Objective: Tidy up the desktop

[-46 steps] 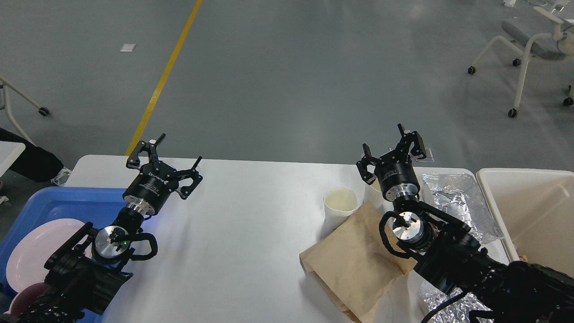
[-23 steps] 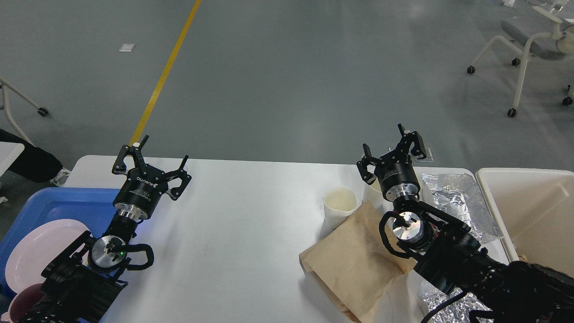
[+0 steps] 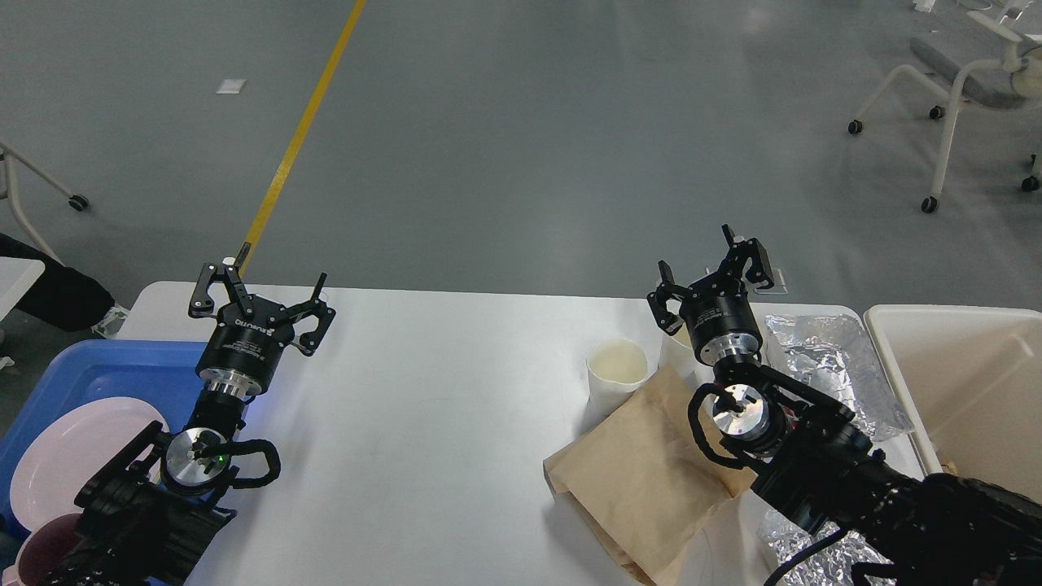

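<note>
The white desktop (image 3: 423,407) fills the lower middle of the head view. My left gripper (image 3: 260,281) is open and empty above its far left corner, beside the blue tray. My right gripper (image 3: 707,264) is open and empty above the far right part, over a white paper cup (image 3: 615,370) and a second cup partly hidden behind the wrist. A brown paper bag (image 3: 647,480) lies flat in front of the cups. Crumpled foil (image 3: 830,366) lies to its right, with more foil (image 3: 785,541) near the front edge under my right arm.
A blue plastic tray (image 3: 89,370) at the left edge holds a pink plate (image 3: 77,456) and a pink cup (image 3: 37,557). A cream bin (image 3: 969,382) stands at the right edge. Office chairs (image 3: 969,73) stand on the grey floor beyond.
My left gripper has moved left and slightly away, from over the table's left part toward its far left corner, staying open. The right arm and the objects have not moved.
</note>
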Action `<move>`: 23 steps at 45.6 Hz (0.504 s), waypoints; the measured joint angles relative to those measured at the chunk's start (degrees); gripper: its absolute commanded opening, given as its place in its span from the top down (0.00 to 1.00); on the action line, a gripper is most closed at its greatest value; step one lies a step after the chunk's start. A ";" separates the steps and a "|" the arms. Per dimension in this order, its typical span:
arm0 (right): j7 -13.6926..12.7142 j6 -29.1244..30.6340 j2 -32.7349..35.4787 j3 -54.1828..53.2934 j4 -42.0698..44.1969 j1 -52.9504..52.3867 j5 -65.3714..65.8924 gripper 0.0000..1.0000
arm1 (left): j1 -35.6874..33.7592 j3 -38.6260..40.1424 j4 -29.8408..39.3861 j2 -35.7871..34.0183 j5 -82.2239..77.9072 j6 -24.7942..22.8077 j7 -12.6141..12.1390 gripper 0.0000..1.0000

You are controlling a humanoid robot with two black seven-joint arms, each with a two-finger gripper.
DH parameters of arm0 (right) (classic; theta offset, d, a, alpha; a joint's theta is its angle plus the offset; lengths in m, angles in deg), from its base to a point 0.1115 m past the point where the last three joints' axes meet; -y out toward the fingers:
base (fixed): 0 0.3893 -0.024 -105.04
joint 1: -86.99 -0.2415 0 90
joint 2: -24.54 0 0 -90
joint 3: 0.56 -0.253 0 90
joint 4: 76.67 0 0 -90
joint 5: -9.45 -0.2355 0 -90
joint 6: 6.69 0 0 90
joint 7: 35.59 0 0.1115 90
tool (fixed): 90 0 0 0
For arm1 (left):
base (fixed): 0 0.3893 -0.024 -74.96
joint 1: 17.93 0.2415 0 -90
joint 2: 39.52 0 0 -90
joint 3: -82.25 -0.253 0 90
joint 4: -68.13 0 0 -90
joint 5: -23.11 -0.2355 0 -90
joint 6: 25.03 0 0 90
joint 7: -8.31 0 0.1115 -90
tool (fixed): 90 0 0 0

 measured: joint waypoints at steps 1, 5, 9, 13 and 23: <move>0.00 0.00 0.00 0.00 0.00 0.00 0.00 0.00 | 0.13 0.79 0.01 0.19 0.00 0.00 0.75 0.00; 0.00 0.00 0.00 0.00 0.00 0.00 0.00 0.00 | 0.54 2.92 0.02 1.05 -0.15 0.20 2.72 0.00; 0.00 0.00 0.00 0.00 0.00 0.00 0.00 0.00 | 0.64 3.42 0.02 1.41 -0.63 0.58 3.36 0.00; 0.00 0.00 0.00 0.00 0.04 0.00 0.00 0.00 | 0.49 3.47 0.02 1.52 -0.76 1.34 3.60 0.00; 0.00 0.00 0.00 0.03 0.09 0.00 0.00 0.00 | -0.45 4.08 -0.62 3.07 -0.35 5.26 5.72 0.00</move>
